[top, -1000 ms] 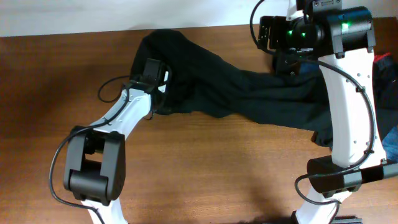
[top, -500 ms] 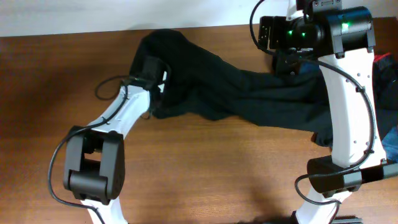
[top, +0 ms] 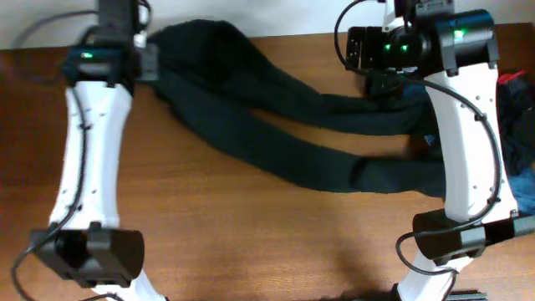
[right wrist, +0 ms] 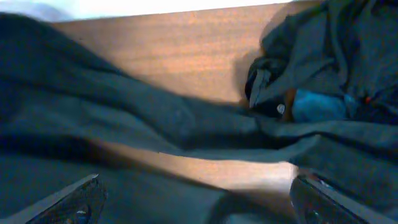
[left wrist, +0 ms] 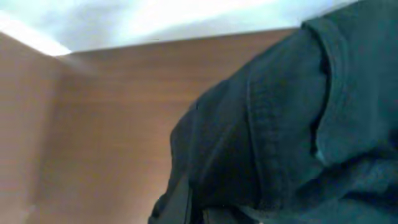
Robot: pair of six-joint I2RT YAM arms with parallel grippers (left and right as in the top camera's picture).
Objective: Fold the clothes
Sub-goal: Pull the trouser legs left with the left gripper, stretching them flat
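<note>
Left gripper (top: 149, 65) is pressing shut on the waist end of the black trousers (top: 276, 142), holding it at the far-left corner of the surface (top: 251, 242), probably to stretch the legs flat for folding. Both legs are trailing diagonally toward the right. Right gripper (right wrist: 198, 202) is hovering spread wide over the leg ends, holding nothing. Count: 1 pair of trousers laid out with 2 legs, 1 blue denim piece (top: 525, 188), 1 red piece (top: 512, 79). I'm not managing to count the dark pile (right wrist: 323, 50).
</note>
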